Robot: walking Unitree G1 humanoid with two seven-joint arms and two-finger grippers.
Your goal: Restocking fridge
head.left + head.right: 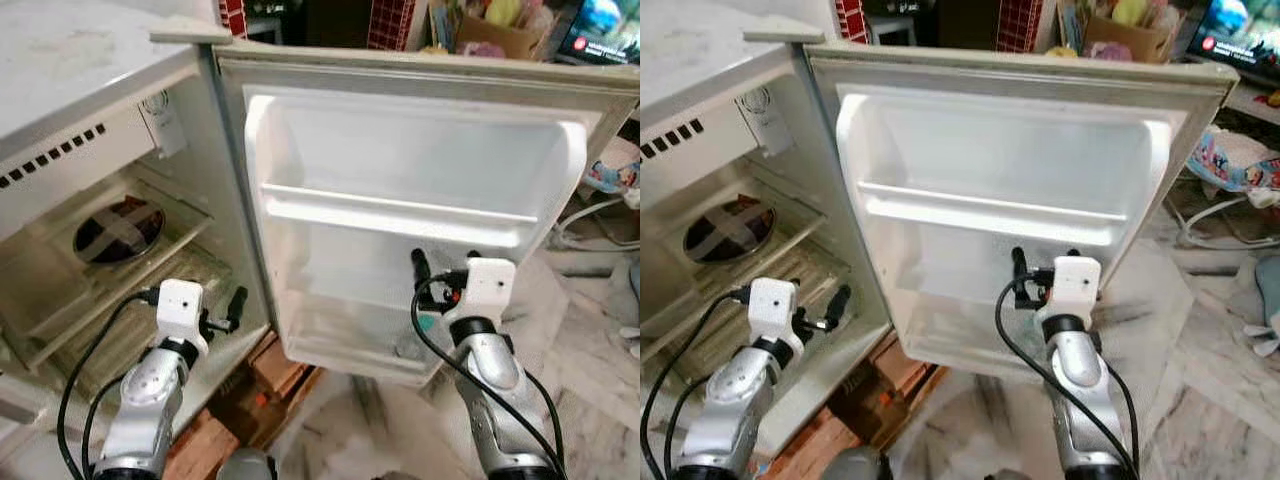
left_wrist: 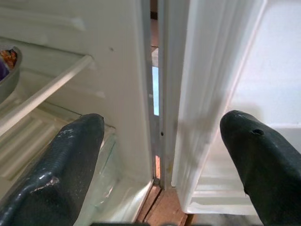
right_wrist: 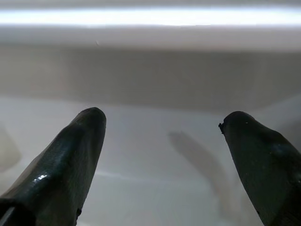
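Both grippers, left (image 1: pixel 232 308) and right (image 1: pixel 443 262), gape empty before the fridge door (image 1: pixel 400 160) (shelves bare); next, fetching stock.

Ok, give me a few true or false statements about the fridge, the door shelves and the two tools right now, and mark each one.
1. The fridge door is open. True.
2. The right tool holds a bottle. False: it is open and holds nothing, in front of the door's lower part.
3. A dish sits on a shelf inside the fridge. True.
4. The left tool is shut on the door edge. False: it is open, near the gap between fridge body and door.
5. The upper door shelf is packed with jars. False: nothing shows on it.
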